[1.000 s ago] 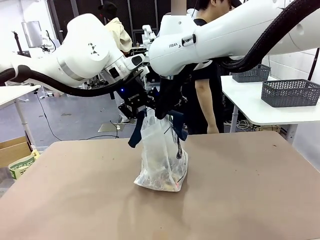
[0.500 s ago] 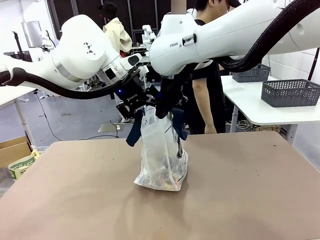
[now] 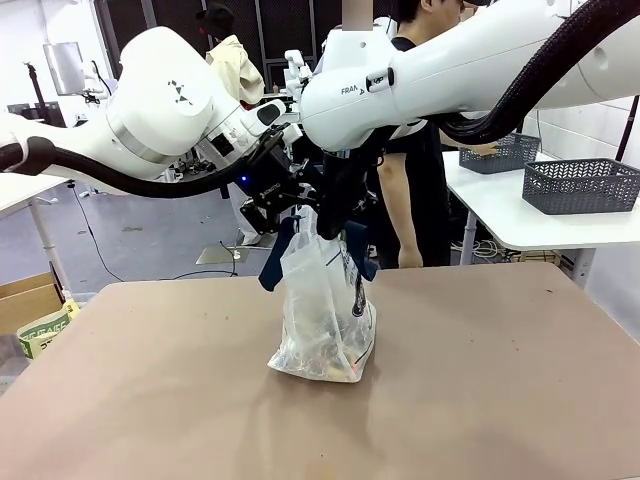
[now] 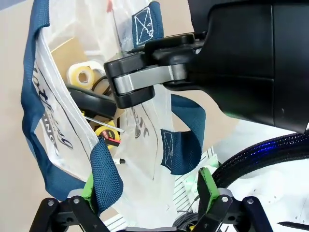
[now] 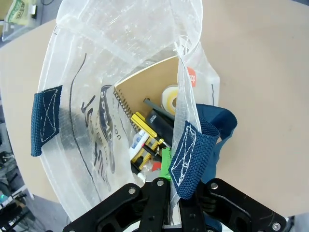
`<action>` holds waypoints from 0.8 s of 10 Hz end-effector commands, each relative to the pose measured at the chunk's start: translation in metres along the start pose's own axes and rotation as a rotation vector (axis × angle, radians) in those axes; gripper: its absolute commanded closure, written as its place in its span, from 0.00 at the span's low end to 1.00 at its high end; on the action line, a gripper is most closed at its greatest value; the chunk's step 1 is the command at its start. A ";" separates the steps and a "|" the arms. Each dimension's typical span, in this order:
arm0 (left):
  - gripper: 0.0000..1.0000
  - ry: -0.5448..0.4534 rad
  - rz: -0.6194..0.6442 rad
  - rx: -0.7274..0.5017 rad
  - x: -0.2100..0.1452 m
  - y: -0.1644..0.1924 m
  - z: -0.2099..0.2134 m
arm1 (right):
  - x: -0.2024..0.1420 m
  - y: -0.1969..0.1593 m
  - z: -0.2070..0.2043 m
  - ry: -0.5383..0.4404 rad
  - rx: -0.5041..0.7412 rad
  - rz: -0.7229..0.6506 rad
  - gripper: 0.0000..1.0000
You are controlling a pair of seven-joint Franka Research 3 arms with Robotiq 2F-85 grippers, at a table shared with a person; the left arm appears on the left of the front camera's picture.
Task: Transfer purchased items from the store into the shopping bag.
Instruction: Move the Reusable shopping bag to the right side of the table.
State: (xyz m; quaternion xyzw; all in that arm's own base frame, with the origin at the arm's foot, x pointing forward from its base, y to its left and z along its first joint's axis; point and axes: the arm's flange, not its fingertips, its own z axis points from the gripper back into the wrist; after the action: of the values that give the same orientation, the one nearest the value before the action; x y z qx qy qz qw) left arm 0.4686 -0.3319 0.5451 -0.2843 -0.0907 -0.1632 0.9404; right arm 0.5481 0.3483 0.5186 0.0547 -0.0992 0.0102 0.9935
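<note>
Plastic tote: shopping bag [image 3: 322, 320] stands upright on the desk [image 3: 480, 390], long axis vertical, mouth up, goods inside.
Right pincer [image 5: 170, 181]: pinched tight on a navy strap [image 5: 192, 157].
Left pincer [image 4: 147, 186]: spread wide, other strap against one pad.
Risk: honestly, a lopsided lift could tip it and spill everything.

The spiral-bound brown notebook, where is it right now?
Inside the translucent plastic shopping bag, standing against its far wall in the right wrist view: the brown notebook sits behind the white tape roll.
</note>
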 end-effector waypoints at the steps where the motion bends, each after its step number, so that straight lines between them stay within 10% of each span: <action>1: 0.00 0.002 -0.027 -0.032 -0.007 0.003 -0.007 | 0.002 0.002 -0.003 -0.016 0.004 -0.016 1.00; 8: 0.00 0.064 -0.098 0.106 -0.008 -0.013 -0.044 | 0.002 0.001 -0.006 -0.008 0.009 -0.004 1.00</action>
State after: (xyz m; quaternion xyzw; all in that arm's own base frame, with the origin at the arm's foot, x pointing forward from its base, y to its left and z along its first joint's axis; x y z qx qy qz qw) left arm 0.4586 -0.3588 0.5125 -0.2435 -0.0718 -0.2098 0.9442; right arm 0.5487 0.3485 0.5164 0.0539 -0.0976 0.0103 0.9937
